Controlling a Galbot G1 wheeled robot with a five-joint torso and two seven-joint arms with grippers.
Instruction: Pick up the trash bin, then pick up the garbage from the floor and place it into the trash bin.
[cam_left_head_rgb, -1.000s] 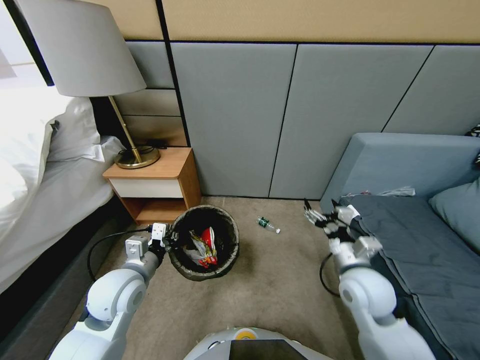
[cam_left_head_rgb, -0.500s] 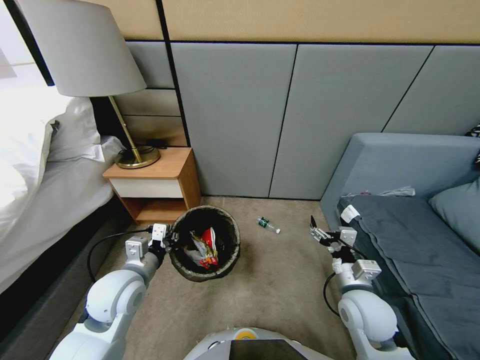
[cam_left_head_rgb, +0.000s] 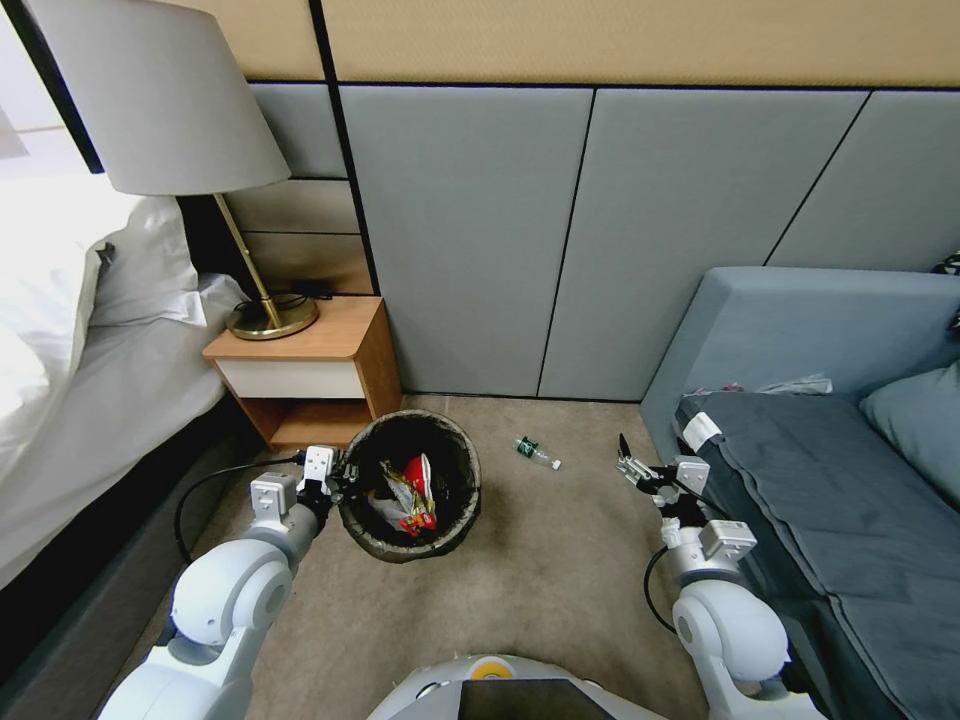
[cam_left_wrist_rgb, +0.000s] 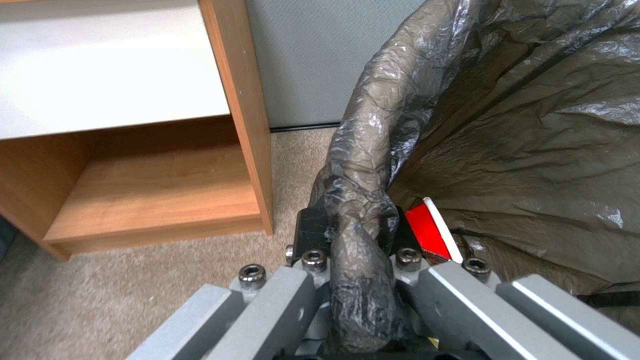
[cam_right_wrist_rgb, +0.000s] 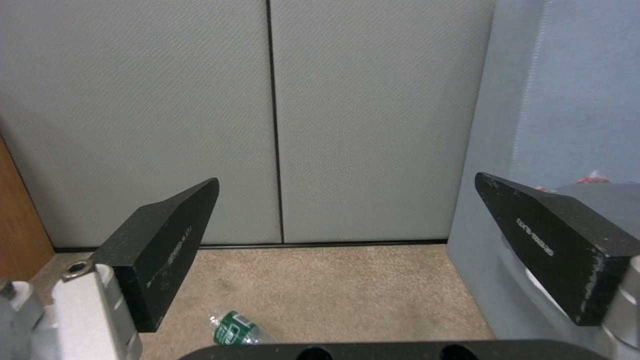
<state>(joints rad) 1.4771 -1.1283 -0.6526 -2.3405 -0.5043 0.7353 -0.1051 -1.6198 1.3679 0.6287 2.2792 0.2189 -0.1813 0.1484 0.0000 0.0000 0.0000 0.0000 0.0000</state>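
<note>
The trash bin (cam_left_head_rgb: 408, 530), lined with a dark bag, sits by the nightstand, and my left gripper (cam_left_head_rgb: 338, 483) is shut on its left rim. In the left wrist view the left gripper (cam_left_wrist_rgb: 352, 227) pinches the bag-covered rim (cam_left_wrist_rgb: 363, 165). Inside the bin lie a red-and-white packet (cam_left_head_rgb: 418, 492) and a shiny wrapper (cam_left_head_rgb: 390, 490). A small green bottle (cam_left_head_rgb: 535, 450) lies on the beige floor (cam_left_head_rgb: 540, 570) right of the bin. My right gripper (cam_left_head_rgb: 632, 462) hangs open, low beside the sofa's corner, right of the bottle. The right wrist view shows the right gripper (cam_right_wrist_rgb: 360, 240) spread wide, the bottle (cam_right_wrist_rgb: 233, 327) below it.
A wooden nightstand (cam_left_head_rgb: 310, 375) with a lamp (cam_left_head_rgb: 160, 110) stands behind the bin, a bed (cam_left_head_rgb: 80, 340) to the left. A grey sofa (cam_left_head_rgb: 830, 470) fills the right. Grey wall panels (cam_left_head_rgb: 470, 230) close the back. Open carpet lies between bin and sofa.
My right arm has drawn back and lowered from near the sofa seat to beside its corner. The left gripper and the bin have held still.
</note>
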